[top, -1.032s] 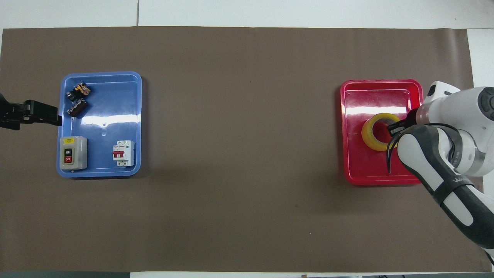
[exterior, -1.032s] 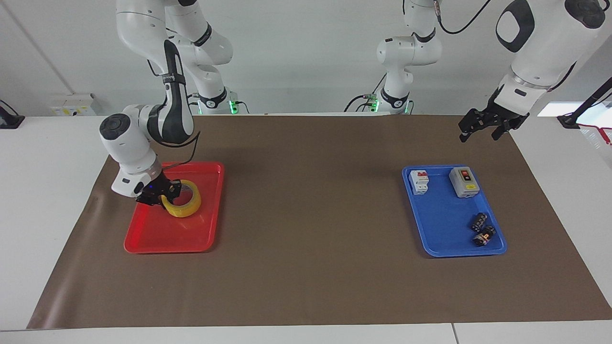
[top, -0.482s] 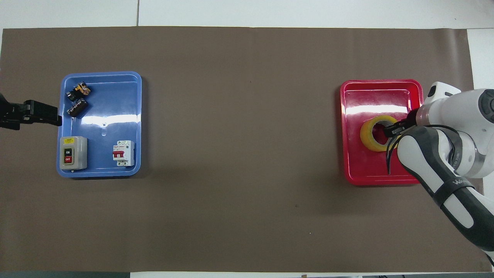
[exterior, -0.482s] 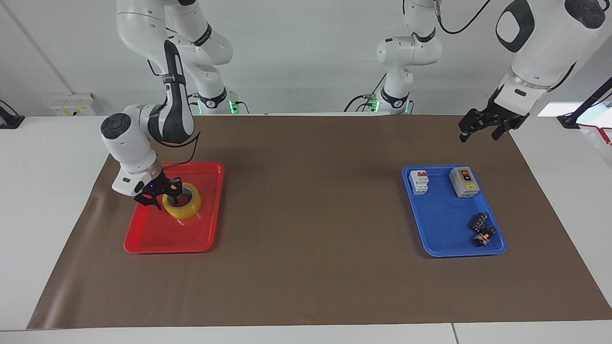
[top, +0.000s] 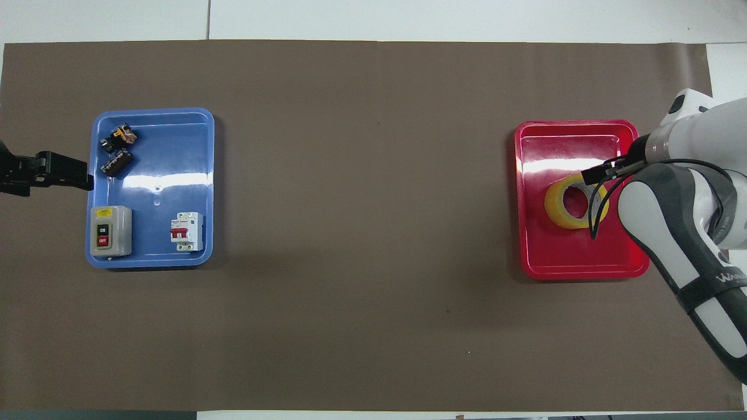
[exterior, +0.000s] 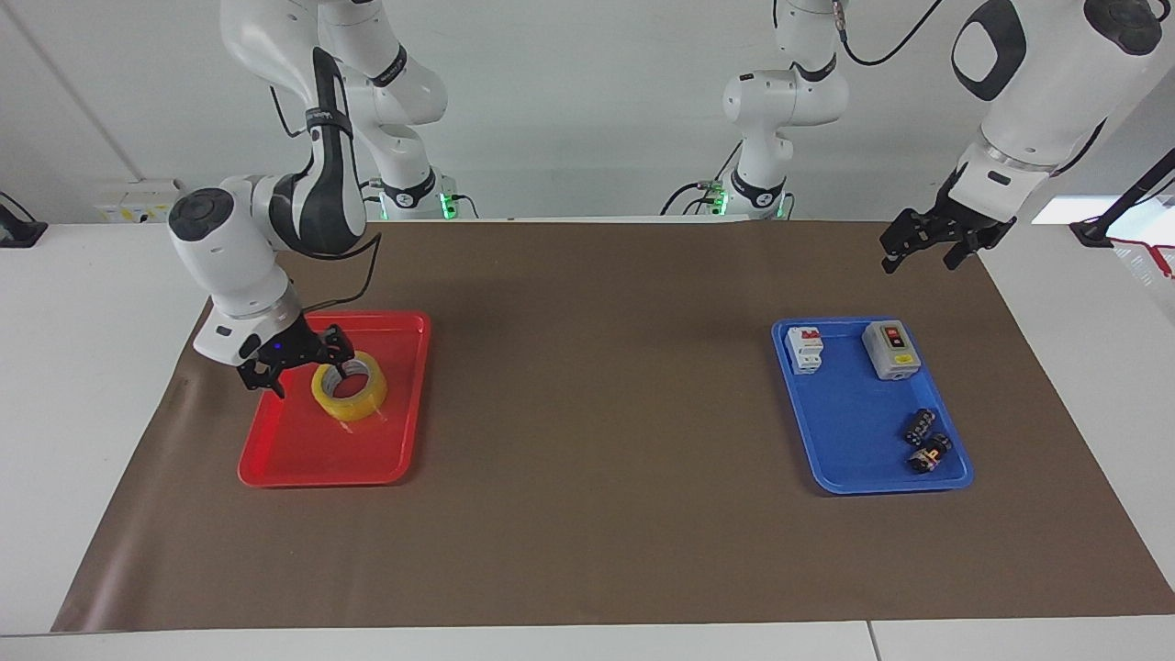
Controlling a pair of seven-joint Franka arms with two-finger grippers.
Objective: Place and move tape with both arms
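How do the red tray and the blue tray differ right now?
The red tray holds only the tape, lying flat; the blue tray holds several small electrical parts. The right gripper is at the red tray; the left gripper waits above the mat by the blue. Both are shallow rectangles.

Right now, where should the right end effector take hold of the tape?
The tape lies flat in the red tray, hole upward. Come straight down and pinch the ring wall nearest the right end effector, one finger in the hole, one outside.

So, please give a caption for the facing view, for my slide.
Right claw open over the red tray beside the tape; left claw waits.
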